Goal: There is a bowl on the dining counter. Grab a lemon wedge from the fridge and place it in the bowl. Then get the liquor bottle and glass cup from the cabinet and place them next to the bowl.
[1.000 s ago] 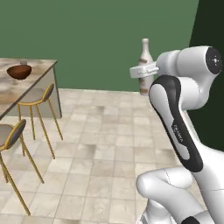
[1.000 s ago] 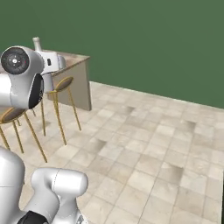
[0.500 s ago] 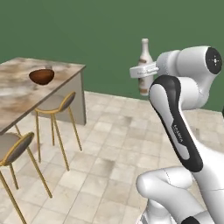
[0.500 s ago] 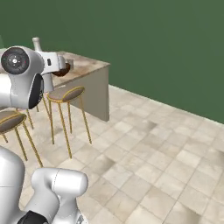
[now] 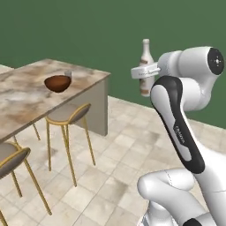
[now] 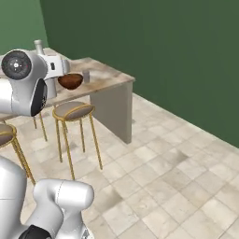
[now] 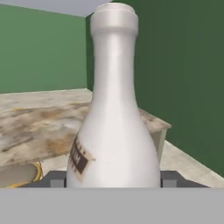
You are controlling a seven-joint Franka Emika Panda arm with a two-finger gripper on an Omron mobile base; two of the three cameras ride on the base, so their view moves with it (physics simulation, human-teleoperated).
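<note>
My gripper [image 5: 144, 73] is shut on the liquor bottle [image 5: 145, 66], a pale bottle with a brownish label, held upright high above the floor. In the hand view the liquor bottle [image 7: 113, 127] stands between the two dark fingertips [image 7: 53, 179]. Its neck [image 6: 38, 46] pokes up behind my arm in the right base view. The reddish-brown bowl [image 5: 57, 82] sits on the dining counter [image 5: 22, 101], well to the left of the gripper. A small glass cup [image 5: 68, 74] stands right beside the bowl [image 6: 70, 80]; the same cup [image 6: 86, 76] appears on the dining counter [image 6: 109, 77].
Gold-legged stools [image 5: 68, 114] stand along the counter's near side, one of them a stool [image 6: 72, 111] under the bowl's end. A dark green wall [image 5: 88, 31] runs behind. Tiled floor [image 6: 163, 177] lies open to the right of the counter.
The whole picture has shifted: the base has moved and the dining counter with the bowl now lies closer and more central. The bottle stays in the gripper as before.
</note>
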